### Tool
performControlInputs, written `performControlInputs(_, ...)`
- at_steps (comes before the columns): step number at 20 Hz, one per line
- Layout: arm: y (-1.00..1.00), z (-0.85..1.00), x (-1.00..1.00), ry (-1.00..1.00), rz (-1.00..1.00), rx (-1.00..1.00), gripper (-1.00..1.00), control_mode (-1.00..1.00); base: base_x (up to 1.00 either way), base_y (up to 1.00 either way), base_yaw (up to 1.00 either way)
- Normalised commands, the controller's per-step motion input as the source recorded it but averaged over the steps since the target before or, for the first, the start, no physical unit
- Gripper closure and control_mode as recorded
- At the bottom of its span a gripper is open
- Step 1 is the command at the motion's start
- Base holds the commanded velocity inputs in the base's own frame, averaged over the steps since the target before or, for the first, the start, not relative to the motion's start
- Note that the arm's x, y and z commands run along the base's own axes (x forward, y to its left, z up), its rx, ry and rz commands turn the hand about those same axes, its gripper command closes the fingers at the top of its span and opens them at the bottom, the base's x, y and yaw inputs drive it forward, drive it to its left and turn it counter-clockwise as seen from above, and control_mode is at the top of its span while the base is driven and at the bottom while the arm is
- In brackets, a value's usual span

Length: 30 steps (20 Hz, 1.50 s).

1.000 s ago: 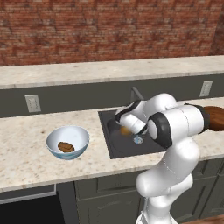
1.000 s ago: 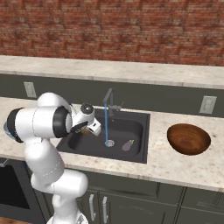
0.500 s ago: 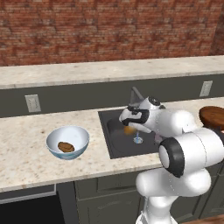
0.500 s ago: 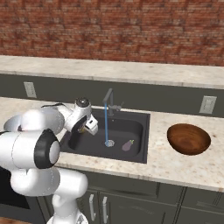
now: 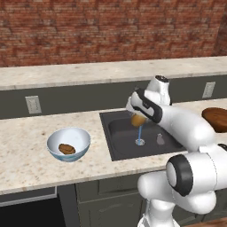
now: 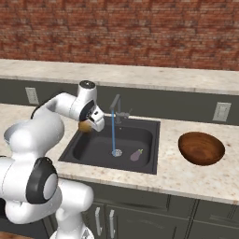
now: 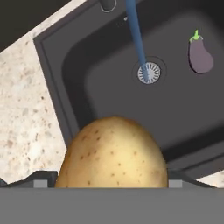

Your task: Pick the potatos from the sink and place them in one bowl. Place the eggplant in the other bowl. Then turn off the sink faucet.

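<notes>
My gripper point(image 5: 138, 119) is shut on the golden-orange potato point(image 7: 113, 155), held above the left part of the dark sink point(image 5: 119, 137). The same potato point(image 6: 84, 126) hangs just under the hand point(image 6: 95, 122) in the right base view. The darker elongated potato point(image 5: 66, 149) lies inside the pale blue-white bowl point(image 5: 68, 138) on the counter left of the sink. On the sink floor right of the drain point(image 7: 148, 72) rests the small pear-shaped eggplant point(image 6: 136, 155). The dark brown bowl point(image 6: 201, 148) sits right of the sink. Water streams from the faucet point(image 6: 116, 108).
A speckled beige counter point(image 5: 26, 155) surrounds the sink, under a brick wall. Wall outlets point(image 5: 32, 104) sit on the dark backsplash. The blue water stream point(image 6: 113, 133) falls onto the drain between my hand and the eggplant.
The arm has lifted the golden potato mostly straight up out of the basin. The eggplant and both bowls stay put.
</notes>
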Motion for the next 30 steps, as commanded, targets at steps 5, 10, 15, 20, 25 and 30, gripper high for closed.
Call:
performControlInputs(5,-0.1,0.23,-0.65,0.13,0.0,0.0,1.0,-1.0,0.0,0.0,0.0)
performControlInputs(10,-0.13,0.0,-0.7,0.0,0.0,0.0,1.0,-1.0,0.0,0.0,0.0)
performControlInputs(15,0.05,0.07,-0.37,0.0,0.05,0.0,1.0,-1.0,0.0,0.0,0.0)
performControlInputs(20,0.3,0.23,-0.26,0.0,0.09,0.01,1.0,-1.0,0.0,0.0,0.0)
performControlInputs(25,0.37,0.26,-0.21,0.0,0.1,0.03,1.0,-1.0,0.0,0.0,0.0)
performControlInputs(30,0.42,0.1,-0.03,-0.01,0.13,0.07,1.0,-1.0,0.0,0.0,0.0)
